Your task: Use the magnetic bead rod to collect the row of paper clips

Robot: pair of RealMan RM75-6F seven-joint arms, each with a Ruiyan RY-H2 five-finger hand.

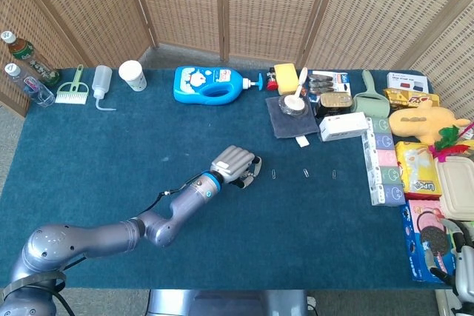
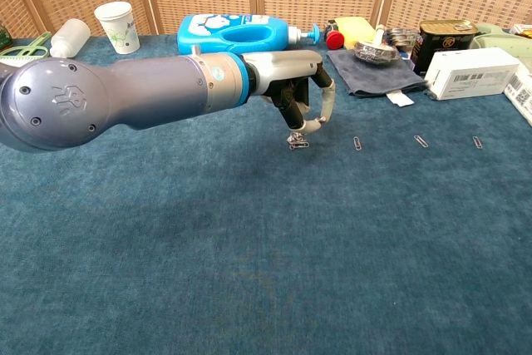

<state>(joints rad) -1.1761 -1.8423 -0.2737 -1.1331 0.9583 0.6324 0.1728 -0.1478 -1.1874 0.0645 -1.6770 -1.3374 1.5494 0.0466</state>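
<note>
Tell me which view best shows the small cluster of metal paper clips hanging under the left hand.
Chest view: the cluster of metal paper clips dangles clearly below the left hand. In the head view, the hand hides it.

Along the far edge of the dark blue cloth-covered table (image 1: 89, 153) lie a blue detergent bottle (image 1: 210, 83) on its side, a white paper cup (image 1: 133, 75) and a small green brush (image 1: 72, 91). At the right, a white cardboard box (image 1: 343, 126) sits beside a grey folded cloth (image 1: 290, 118).
</note>
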